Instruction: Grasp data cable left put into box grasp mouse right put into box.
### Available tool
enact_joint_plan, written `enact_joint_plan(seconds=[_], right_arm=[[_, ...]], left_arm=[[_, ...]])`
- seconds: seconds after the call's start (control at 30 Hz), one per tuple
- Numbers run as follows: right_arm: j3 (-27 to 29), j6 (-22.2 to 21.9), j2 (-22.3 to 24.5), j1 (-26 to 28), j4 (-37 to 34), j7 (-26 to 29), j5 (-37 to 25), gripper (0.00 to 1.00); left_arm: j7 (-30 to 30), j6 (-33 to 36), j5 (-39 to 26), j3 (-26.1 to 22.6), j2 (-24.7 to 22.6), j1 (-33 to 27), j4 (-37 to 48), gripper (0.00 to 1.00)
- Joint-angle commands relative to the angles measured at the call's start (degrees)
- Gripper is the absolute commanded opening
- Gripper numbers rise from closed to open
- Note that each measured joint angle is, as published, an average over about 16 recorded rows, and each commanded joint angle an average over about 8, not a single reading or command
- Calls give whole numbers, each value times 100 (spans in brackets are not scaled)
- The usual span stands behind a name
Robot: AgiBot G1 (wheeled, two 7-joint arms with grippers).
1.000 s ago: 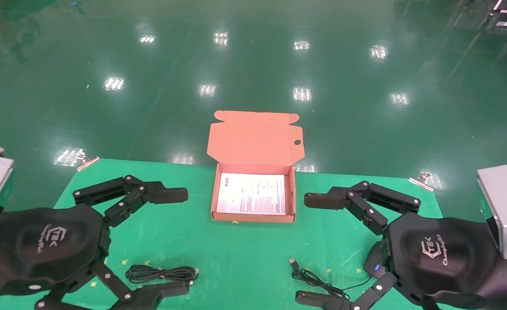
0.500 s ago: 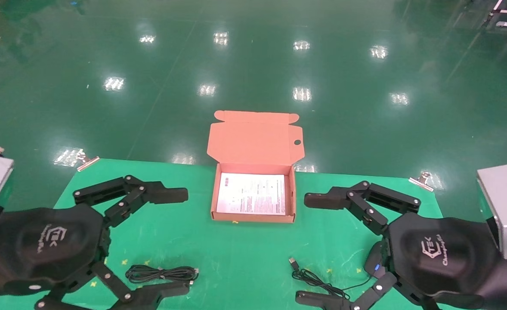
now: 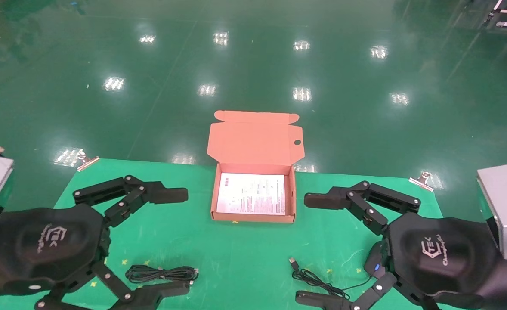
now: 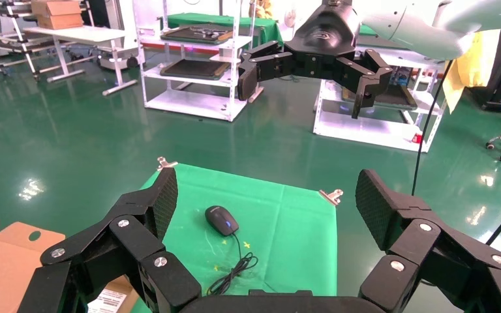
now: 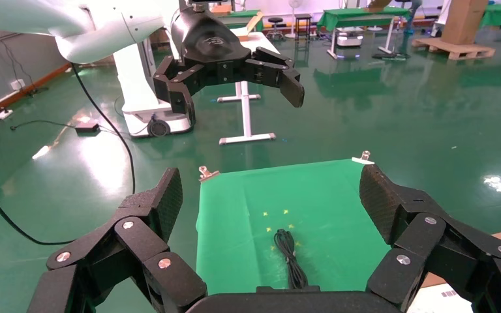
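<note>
Head view, nothing moved vs 0.5 s ago, L gripper (image 3: 174,241) & R gripper (image 3: 311,247) both still wide, holding nothing.

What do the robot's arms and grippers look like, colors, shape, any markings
Both the left gripper and the right gripper are matte black, with two jointed linkage fingers, silver pivot screws and textured pads. Each rounded black wrist housing bears a white logo. Behind them sit silver-grey boxy modules; the wrist views show smooth white arm shells.
</note>
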State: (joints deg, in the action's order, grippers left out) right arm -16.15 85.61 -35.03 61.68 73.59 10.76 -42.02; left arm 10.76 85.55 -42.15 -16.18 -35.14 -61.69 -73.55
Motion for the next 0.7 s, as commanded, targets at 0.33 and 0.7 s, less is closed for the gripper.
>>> enact_joint_plan(seconds=[0.33,0.7], right_arm=[[-211,107,106,354,180,27,-614,100],[-2005,536,-140,2196,388,-149,-2983,100]], left_arm=[[204,93,-660,-383,-149,-380,-25,100],[707,484,-2709,-1737,-584,-1566,-59,100]])
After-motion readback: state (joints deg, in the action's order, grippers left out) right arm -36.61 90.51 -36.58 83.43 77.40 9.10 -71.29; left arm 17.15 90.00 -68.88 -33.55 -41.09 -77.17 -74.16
